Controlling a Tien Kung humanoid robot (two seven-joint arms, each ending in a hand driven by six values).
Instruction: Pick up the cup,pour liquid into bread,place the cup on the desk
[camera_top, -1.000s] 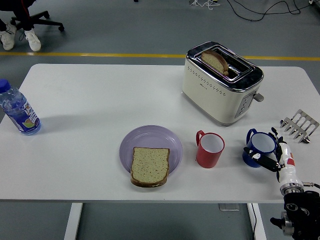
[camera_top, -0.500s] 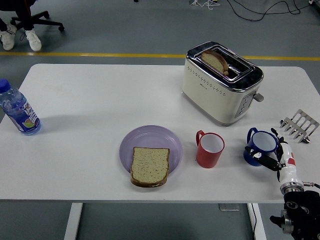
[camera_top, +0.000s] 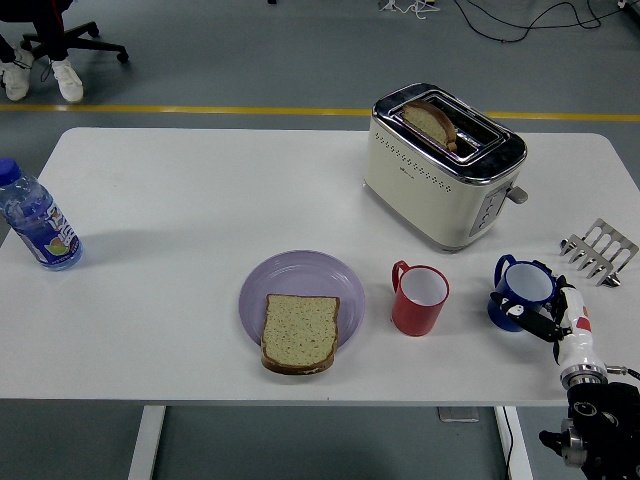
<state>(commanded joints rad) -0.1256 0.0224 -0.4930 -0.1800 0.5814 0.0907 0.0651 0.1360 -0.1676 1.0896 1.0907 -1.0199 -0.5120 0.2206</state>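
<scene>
Head view, as I see it from the operator's station: a matte white table (camera_top: 200, 200) carries a cream, rounded toaster (camera_top: 443, 168) with a chrome top and a browned slice (camera_top: 432, 122) standing in one slot. Near the front edge lies a smooth, round lavender plate (camera_top: 300, 282) bearing a square, coarse-crumbed slice of bread (camera_top: 300, 332), which overhangs the plate's near rim. Just right of the plate stands a glossy red cup (camera_top: 420, 298), white inside, handle to the left. Further right stands a blue cup (camera_top: 521, 292) with a white interior. My right hand (camera_top: 548, 318) is at this blue cup's near-right side, dark fingers (camera_top: 530, 320) curled against its wall. A ridged metal rack (camera_top: 598, 250) sits beyond. At far left stands a clear plastic bottle (camera_top: 36, 222) with a blue cap; I cannot read its label.
</scene>
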